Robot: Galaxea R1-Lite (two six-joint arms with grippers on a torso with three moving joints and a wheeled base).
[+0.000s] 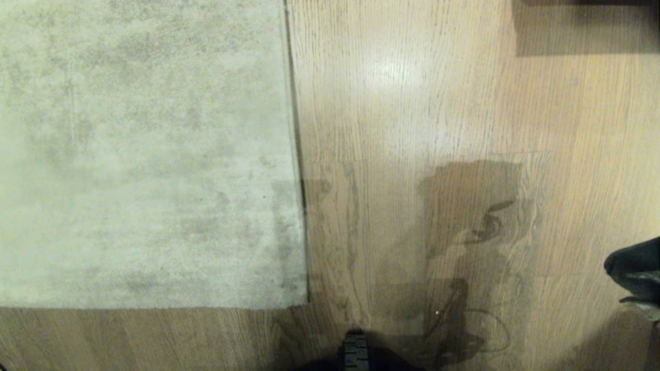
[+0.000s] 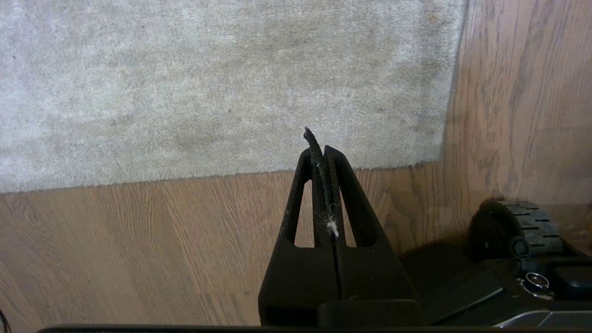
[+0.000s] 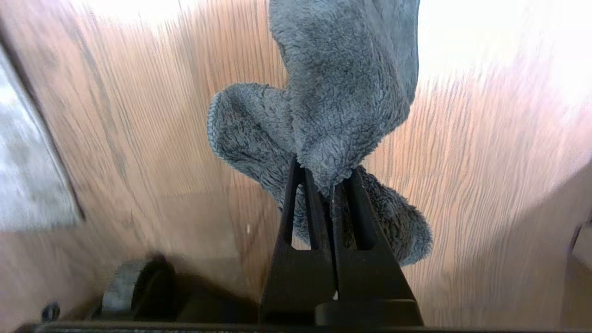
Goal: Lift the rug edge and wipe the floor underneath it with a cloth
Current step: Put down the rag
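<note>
**Rug flat, cloth in right gripper**

Nearest, the robot's base wheel [image 1: 356, 350] stands on the floor [image 1: 412, 103]. The rug edge [image 1: 296, 154] lies flat, with its corner near the wheel and wide bare planks beside it. The right gripper [image 3: 329, 182] is clamped on the cloth [image 3: 342, 92] above the floor. The left gripper [image 2: 320, 152] hangs to the left of the corner, fingers together.

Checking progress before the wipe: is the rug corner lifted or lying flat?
Flat. The rug edge and corner lie on the floor; no backing shows.
</note>
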